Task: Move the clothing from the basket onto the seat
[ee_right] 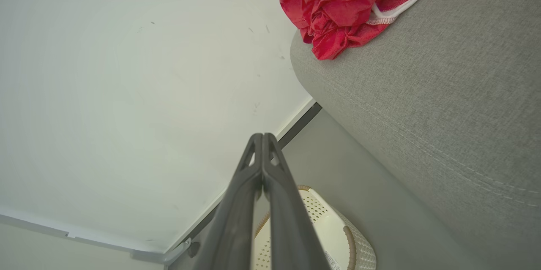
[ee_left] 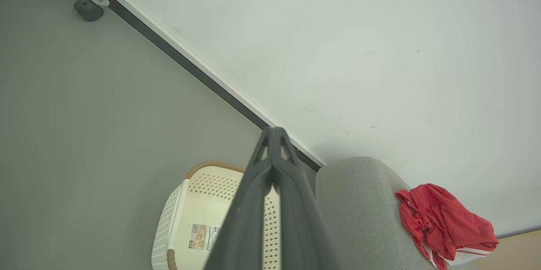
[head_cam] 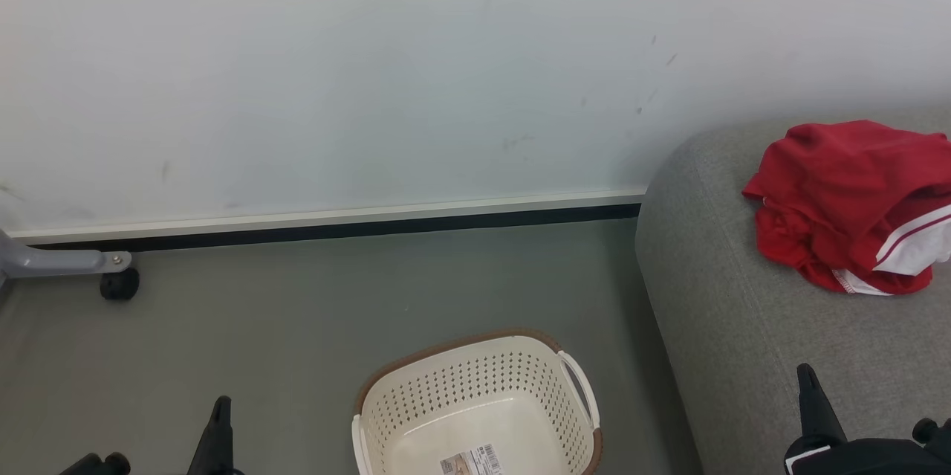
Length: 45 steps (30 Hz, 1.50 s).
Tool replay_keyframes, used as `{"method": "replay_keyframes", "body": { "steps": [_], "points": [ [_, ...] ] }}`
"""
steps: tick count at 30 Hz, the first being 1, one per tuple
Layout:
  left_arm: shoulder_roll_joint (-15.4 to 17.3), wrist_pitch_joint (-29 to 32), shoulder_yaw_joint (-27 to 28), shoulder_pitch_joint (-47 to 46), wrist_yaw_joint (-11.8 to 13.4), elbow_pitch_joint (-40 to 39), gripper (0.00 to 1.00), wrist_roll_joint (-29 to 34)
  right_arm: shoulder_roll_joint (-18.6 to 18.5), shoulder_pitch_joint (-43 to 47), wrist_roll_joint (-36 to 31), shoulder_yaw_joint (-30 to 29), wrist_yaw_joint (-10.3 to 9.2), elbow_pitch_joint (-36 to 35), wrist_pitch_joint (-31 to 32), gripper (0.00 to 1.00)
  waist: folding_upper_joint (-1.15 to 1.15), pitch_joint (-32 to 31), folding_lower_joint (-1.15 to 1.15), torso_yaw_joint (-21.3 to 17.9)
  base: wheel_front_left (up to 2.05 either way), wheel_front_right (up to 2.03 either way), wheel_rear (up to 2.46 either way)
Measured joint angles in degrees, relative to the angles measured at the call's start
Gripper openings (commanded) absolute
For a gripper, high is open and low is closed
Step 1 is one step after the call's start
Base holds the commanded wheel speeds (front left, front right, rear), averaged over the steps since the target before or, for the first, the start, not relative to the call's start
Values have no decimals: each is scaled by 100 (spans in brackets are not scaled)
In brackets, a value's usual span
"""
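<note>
- Currently the left tool [head_cam: 219, 427] is pointing up from the lower left of the head view, its two dark fingers pressing together tip to tip, clenched on nothing.
- The right tool [head_cam: 811, 389] is doing the same at the lower right. Its fingers are meeting along their length in its own wrist view, with nothing between them, and it is showing against the grey fabric of the seat [head_cam: 728, 326].
- The basket [head_cam: 475, 386] is sitting upright on the floor [head_cam: 297, 326] between the two tools, just beside the seat's rounded end. A printed label [head_cam: 472, 460] is lying on its bottom, and no red fabric is showing in the part I can see.
- The clothing [head_cam: 839, 200] is lying bunched on top of the seat, near the wall [head_cam: 371, 73], with its white trim facing the front edge. I cannot separate the garments within the heap.
- Key relation: the clothing is lying ahead and to the right of both tools, well apart from the left one and nearer the right. The heap is crumpled, so it is giving no clear long axis.
- Judgement: the transfer is looking still to be done. Any reach for the clothing would be falling to the right arm.
</note>
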Motion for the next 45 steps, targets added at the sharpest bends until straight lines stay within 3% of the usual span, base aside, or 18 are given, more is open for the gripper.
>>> {"method": "replay_keyframes", "body": {
  "steps": [45],
  "points": [
    [-389,808,665,-617,-601,347,0,-2874,326,-509,3150,-878,583,495,810,0,0,193,-1,21,0,0,0]
  ]
}}
